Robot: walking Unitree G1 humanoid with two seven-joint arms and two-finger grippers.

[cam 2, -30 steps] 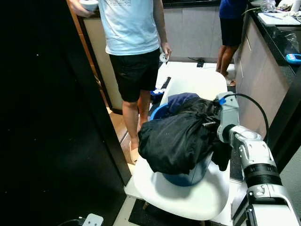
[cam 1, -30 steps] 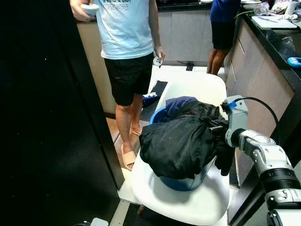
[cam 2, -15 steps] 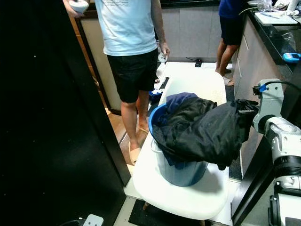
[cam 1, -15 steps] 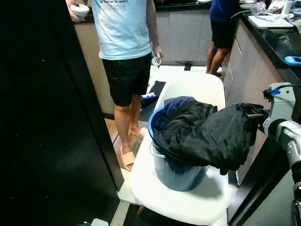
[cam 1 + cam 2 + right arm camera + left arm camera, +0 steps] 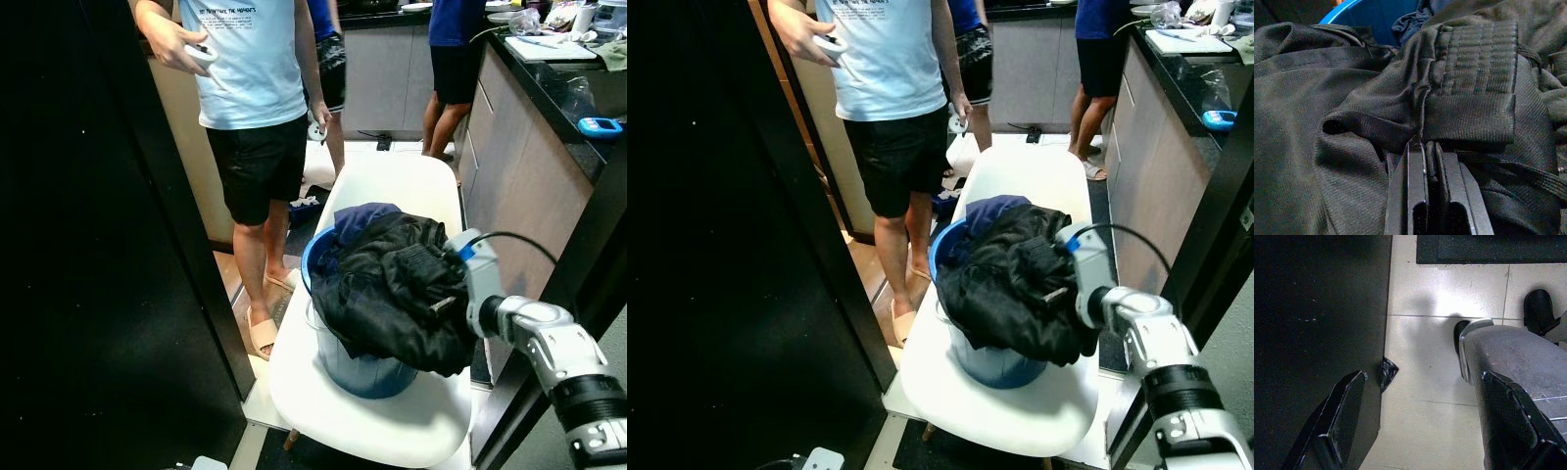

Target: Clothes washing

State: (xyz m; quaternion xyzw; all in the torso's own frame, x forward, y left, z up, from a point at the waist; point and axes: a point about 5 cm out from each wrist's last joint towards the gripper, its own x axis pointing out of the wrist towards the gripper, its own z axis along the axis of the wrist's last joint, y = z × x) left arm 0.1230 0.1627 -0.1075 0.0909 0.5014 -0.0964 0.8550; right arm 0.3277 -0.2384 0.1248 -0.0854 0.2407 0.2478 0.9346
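- A tall black panel (image 5: pixel 88 255) fills the head view from 7 to 11 o'clock, walling off the robot's left side; beside it a person in a light blue shirt (image 5: pixel 250 59) and black shorts stands at 12 o'clock, holding a white controller (image 5: pixel 203 54) in one hand; two more people (image 5: pixel 446 49) stand further back by the cabinets.
- A dark kitchen counter (image 5: pixel 563 88) runs along 1 to 3 o'clock with a blue item (image 5: pixel 599 125) on it; its grey cabinet front sits just beside the chair.
- A white chair (image 5: pixel 382 411) stands at centre, its seat carrying a blue bucket (image 5: pixel 353 367); the bucket is heaped over its rim.
- A black garment (image 5: pixel 392 304) drapes over the bucket's near and right side, with a navy garment (image 5: pixel 361 217) tucked behind it at 12 o'clock.
- The right gripper (image 5: pixel 1430 147) sits at 3 o'clock of the pile, fingers pressed narrow together, pinching a fold of the black garment near its ribbed cuff (image 5: pixel 1474 93).
- The left gripper (image 5: pixel 1420 416) hangs over pale floor tiles (image 5: pixel 1425 357), fingers spread wide, holding nothing.
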